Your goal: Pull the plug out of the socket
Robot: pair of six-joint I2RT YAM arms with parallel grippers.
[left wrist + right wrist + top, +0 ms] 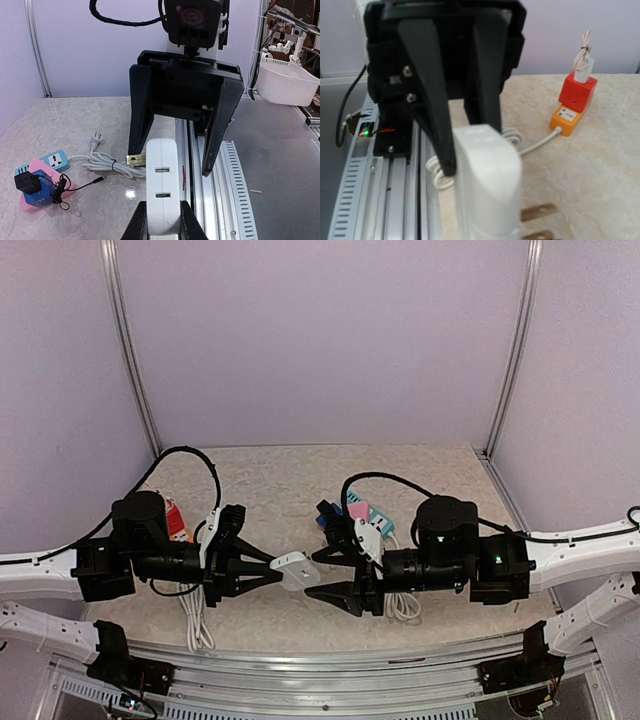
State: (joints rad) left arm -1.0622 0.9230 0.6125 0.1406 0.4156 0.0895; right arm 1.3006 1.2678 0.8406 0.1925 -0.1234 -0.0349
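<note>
A white block (162,185) hangs above the table's near edge between the two arms. My left gripper (162,227) is shut on its near end. The top face has two slots, and brass prongs (537,212) stick out of one side. I cannot tell plug from socket as separate pieces. My right gripper (172,160) faces the block, open. One of its fingers (140,110) stands on each side of the block's free end, with a gap on at least one side. From above, the block (295,568) sits between the left gripper (280,572) and the right gripper (312,575).
A blue and pink power strip with a black charger (37,182) lies behind the right arm. An orange strip with a red cube and white charger (572,107) lies behind the left arm. Coiled white cables (107,162) lie near the metal rail (220,200).
</note>
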